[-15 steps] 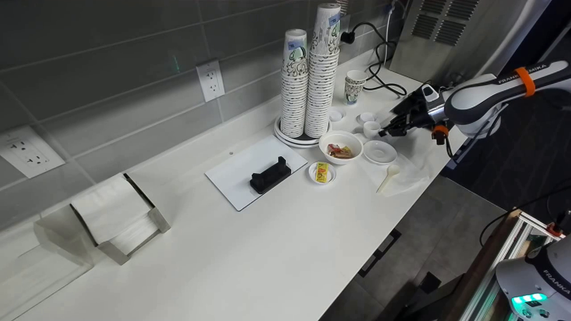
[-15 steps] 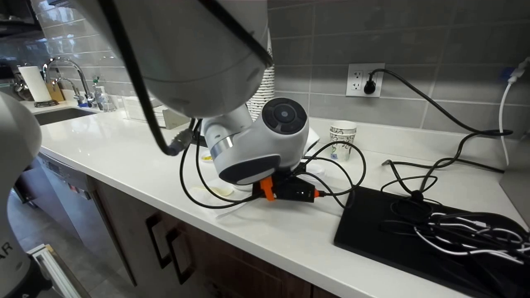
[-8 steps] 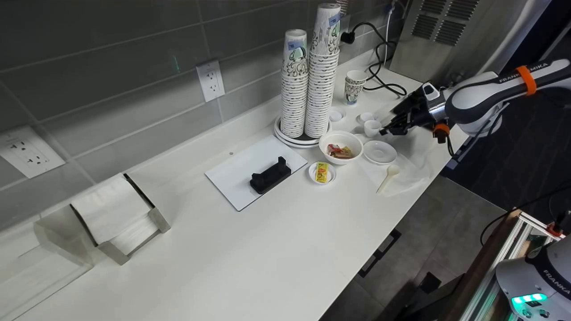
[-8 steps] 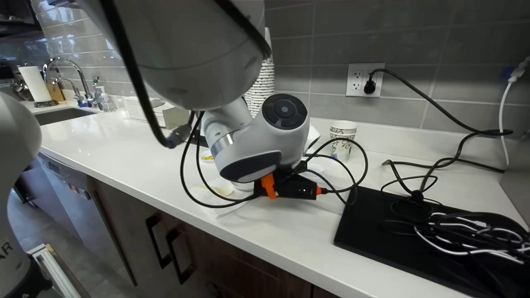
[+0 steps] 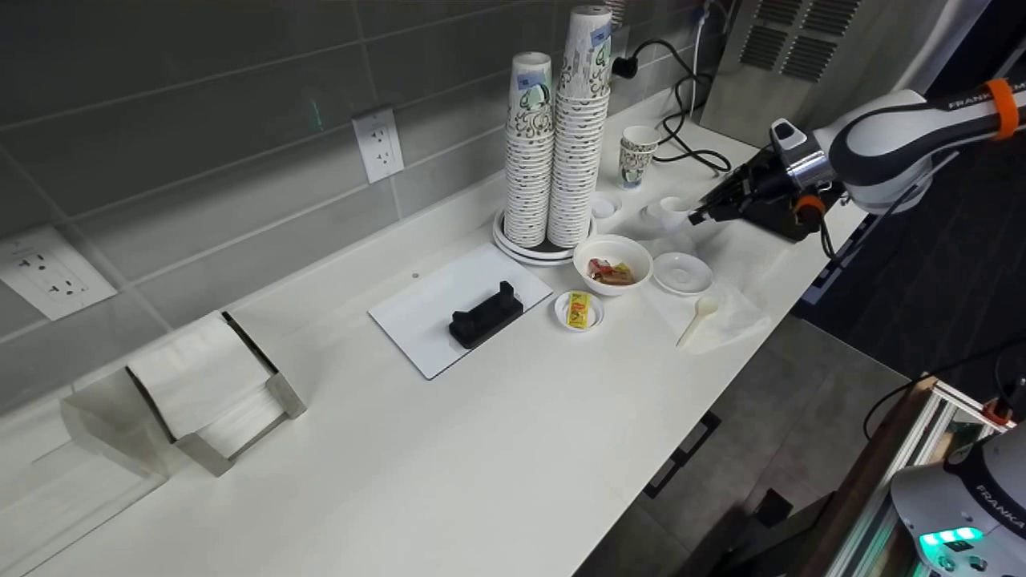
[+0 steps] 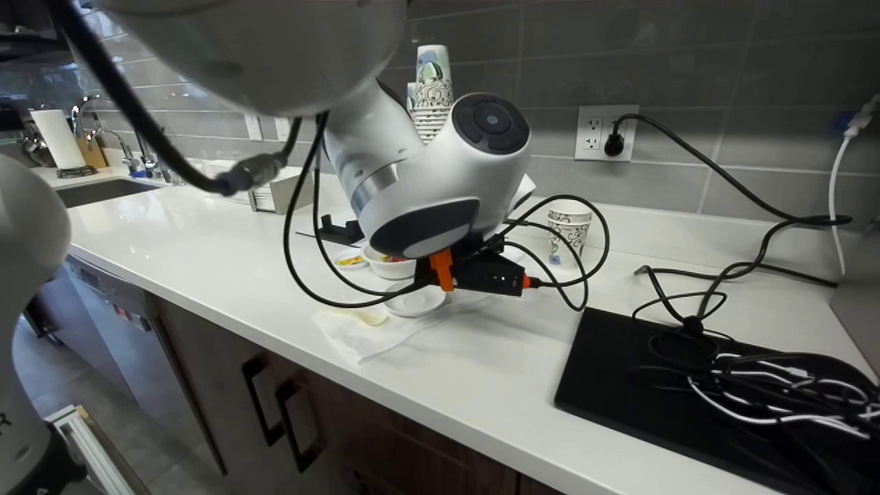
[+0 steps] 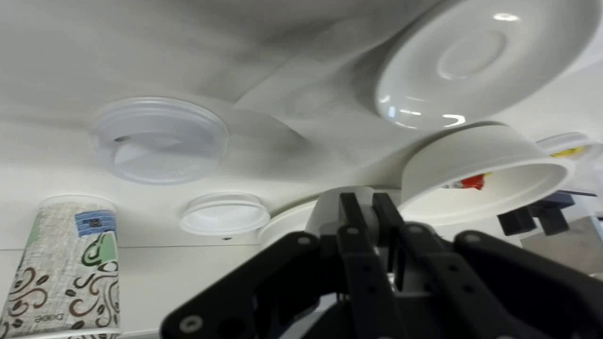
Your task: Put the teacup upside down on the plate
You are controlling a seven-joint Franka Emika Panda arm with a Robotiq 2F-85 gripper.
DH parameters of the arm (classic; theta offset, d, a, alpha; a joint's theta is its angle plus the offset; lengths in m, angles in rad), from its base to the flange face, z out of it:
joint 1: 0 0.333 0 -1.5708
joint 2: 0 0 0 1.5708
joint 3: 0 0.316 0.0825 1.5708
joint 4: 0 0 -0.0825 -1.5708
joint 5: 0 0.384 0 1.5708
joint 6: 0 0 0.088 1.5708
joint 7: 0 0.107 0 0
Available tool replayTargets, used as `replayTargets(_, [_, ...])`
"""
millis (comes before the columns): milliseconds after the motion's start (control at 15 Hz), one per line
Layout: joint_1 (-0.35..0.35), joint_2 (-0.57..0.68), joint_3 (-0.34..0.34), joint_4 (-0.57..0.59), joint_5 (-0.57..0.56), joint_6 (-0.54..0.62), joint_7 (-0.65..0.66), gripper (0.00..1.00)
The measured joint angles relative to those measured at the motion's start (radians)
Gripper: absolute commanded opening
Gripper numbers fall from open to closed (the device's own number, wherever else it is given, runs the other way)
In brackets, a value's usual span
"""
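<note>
The teacup [image 5: 675, 210] is small, plain and white. My gripper [image 5: 699, 216] is shut on it and holds it above the counter, near the white lids. In the wrist view the fingertips [image 7: 365, 197] are close together with the teacup [image 7: 325, 212] at and behind them; its lower part is hidden by the fingers. Whether they pinch its wall or a handle, I cannot tell. The plate [image 5: 682, 273], flat and white, lies on the counter beside the food bowl. It also shows in the other views [image 6: 416, 301] [image 7: 471, 61] with nothing on it.
The food bowl [image 5: 613, 260] stands just beside the plate. Tall paper cup stacks [image 5: 553, 160] and a short one [image 5: 637, 156] stand near the wall. A pale spoon [image 5: 697, 320] and thin paper lie in front. A dish holds a yellow packet [image 5: 577, 311]. Cables lie on a black board [image 6: 619, 371].
The gripper has risen and drawn back slightly, and the teacup has risen with it off the counter. The plate, bowl and spoon have stayed in place.
</note>
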Motion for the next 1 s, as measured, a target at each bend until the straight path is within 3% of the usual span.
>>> replayTargets(267, [-0.148, -0.033, 0.133, 0.02, 0.041, -0.318, 0.066, 0.03])
replayTargets(467, [-0.2, -0.045, 0.169, 0.073, 0.104, -0.537, 0.104, 0.03])
replayTargets(733, [-0.191, -0.041, 0.148, 0.162, 0.15, -0.732, 0.228, 0.03])
replayTargets(1000, [-0.121, -0.013, 0.091, 0.21, 0.146, -0.736, 0.41, 0.03])
